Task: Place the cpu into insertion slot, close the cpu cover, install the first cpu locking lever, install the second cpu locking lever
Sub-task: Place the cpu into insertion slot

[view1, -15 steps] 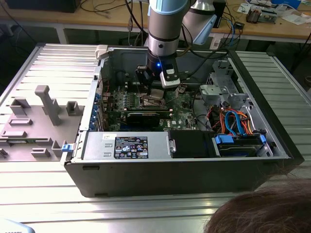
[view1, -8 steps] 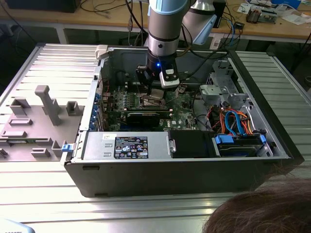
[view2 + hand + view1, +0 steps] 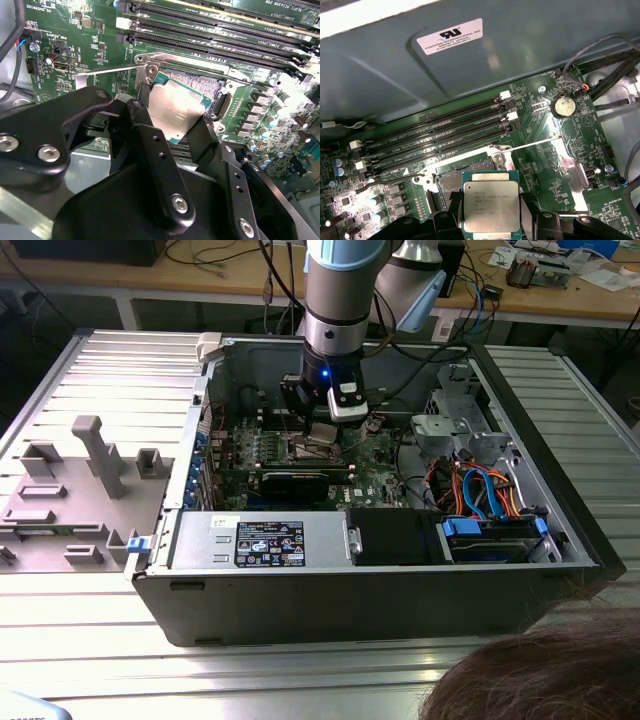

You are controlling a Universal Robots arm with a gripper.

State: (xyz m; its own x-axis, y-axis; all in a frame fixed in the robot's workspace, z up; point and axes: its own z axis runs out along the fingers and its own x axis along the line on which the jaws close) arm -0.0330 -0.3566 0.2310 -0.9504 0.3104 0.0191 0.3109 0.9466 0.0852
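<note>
Over insertion slot [image 3: 192, 82] | fingers [image 3: 209, 140] grip cpu [image 3: 491, 205] by opposite edges; metal face up

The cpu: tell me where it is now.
In both wrist views the cpu is clamped in the gripper, just over the socket, beside the memory slots.

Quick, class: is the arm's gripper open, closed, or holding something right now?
Gripper: closed on the cpu, holding it just above the insertion slot.
</note>
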